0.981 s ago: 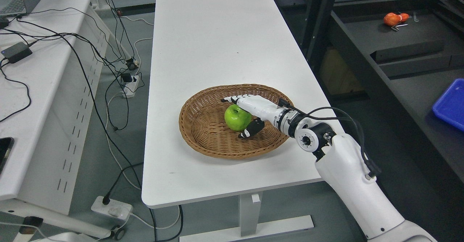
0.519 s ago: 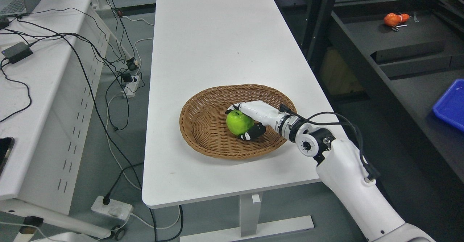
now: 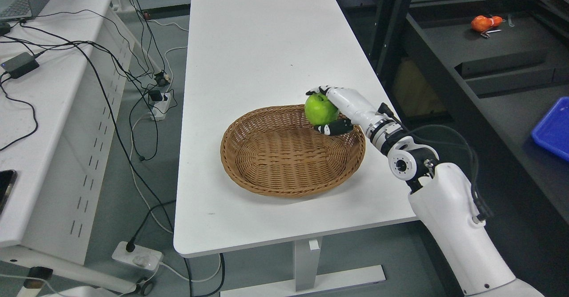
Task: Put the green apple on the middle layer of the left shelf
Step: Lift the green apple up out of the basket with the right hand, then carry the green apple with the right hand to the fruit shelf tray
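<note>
A green apple is held in my right hand, whose arm comes in from the lower right. The fingers curl over its top and the thumb presses from below. The apple is lifted clear above the far right rim of a round wicker basket, which sits on the white table and holds nothing else. A dark metal shelf unit stands to the right of the table. My left arm is out of view.
An orange object lies on a dark shelf layer at the upper right. A blue tray sits at the right edge. A white desk with cables, a laptop and an adapter stands on the left. Power strips lie on the floor.
My right hand closed on the apple in the basket, then lifted it up and toward the far right, out of the basket. The basket stayed in place.
</note>
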